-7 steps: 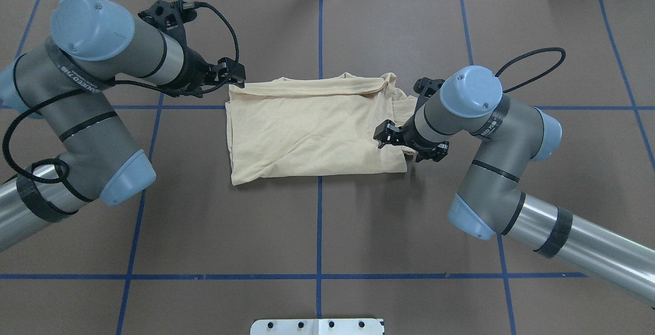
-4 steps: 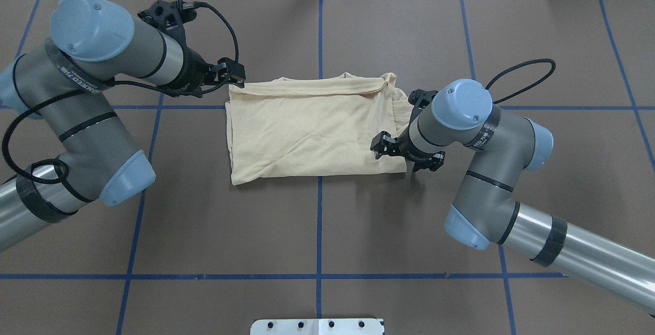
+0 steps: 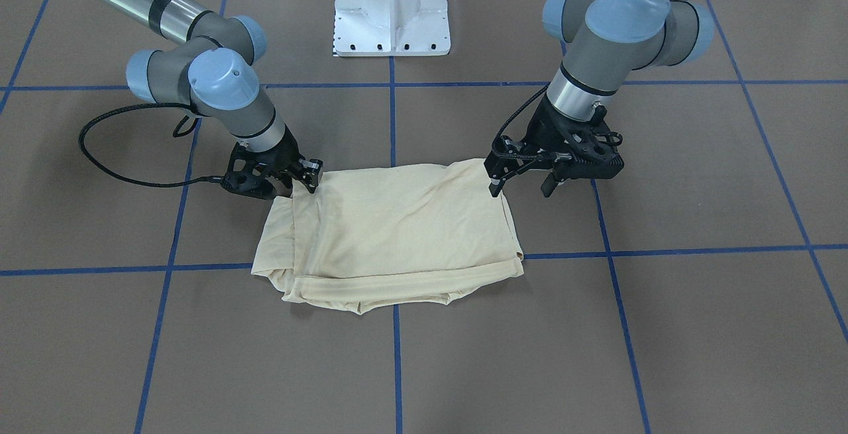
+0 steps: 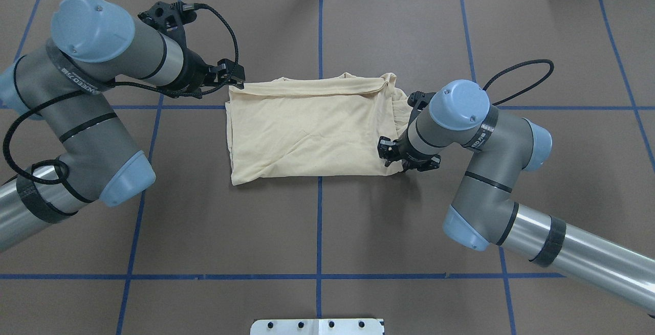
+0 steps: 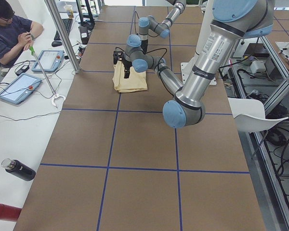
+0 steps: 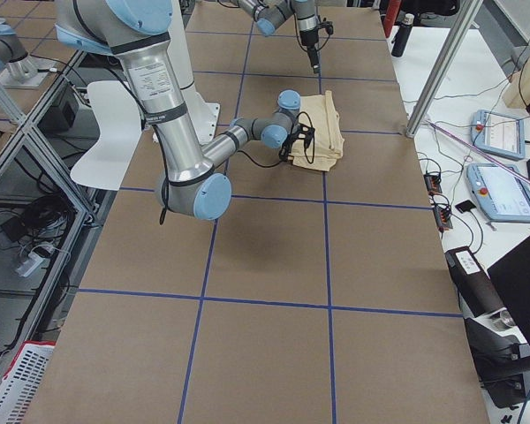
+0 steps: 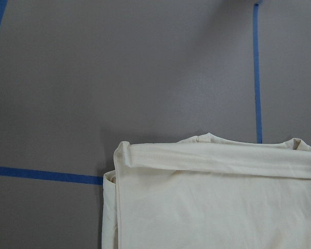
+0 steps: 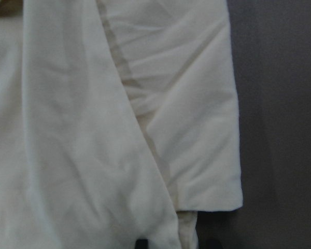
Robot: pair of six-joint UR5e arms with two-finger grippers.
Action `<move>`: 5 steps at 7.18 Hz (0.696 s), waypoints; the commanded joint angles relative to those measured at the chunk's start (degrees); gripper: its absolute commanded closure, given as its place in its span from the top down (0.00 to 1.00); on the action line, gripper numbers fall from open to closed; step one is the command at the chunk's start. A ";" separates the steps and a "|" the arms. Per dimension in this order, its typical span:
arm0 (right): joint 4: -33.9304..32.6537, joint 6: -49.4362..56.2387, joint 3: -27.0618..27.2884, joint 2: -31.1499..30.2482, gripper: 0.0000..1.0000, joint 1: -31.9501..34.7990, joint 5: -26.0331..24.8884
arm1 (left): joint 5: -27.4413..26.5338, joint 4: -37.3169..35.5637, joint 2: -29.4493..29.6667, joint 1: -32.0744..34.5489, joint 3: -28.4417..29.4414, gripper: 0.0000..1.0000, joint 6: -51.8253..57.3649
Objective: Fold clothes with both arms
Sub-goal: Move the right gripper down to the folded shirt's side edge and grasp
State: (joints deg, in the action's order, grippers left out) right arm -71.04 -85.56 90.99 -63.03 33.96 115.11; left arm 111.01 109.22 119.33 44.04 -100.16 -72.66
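The T-shirt [image 4: 307, 130] lies folded into a rough rectangle, plain cream side up. It sits about midway between the left and right ends of the tabletop [image 4: 317, 243], a little nearer the edge across from the robot. A hem band runs along its far side, and loose layers stick out from under its right-hand end.

The right gripper's fingers [image 4: 386, 152] stand apart, low at the T-shirt's corner nearest the robot on its right. In the right wrist view one dark tip sits over the cloth and the other over bare tabletop, with the folded edge between them. Whether they press the cloth I cannot tell. The right gripper [image 4: 408, 157] points steeply down from the wrist, and the right arm [image 4: 476, 120] bends back toward the tabletop's near right corner.

The left gripper's fingers [image 3: 493, 185] are spread wide with nothing between them. The left gripper [image 3: 520, 187] hangs above the T-shirt's left-hand end. Its wrist view looks down from a height on the far left corner of the cloth and a blue tape line [image 7: 257, 78]. The left arm [image 4: 102, 48] folds back toward the tabletop's near left corner.
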 commanded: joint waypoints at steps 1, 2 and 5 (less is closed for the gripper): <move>-2.26 0.04 0.67 0.72 0.00 1.02 3.53 | 0.00 0.03 -0.06 0.00 0.31 0.99 0.15; -2.35 0.04 0.68 0.72 0.00 0.85 3.54 | 0.00 0.03 -0.06 0.00 0.23 0.99 0.15; -4.09 -4.14 5.84 -0.25 0.00 -4.05 3.19 | 0.00 -0.06 0.03 0.00 -0.21 0.99 0.07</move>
State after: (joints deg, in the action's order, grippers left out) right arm -73.86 -86.61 93.94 -63.00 32.90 118.45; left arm 111.01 109.17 119.28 44.03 -100.22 -72.59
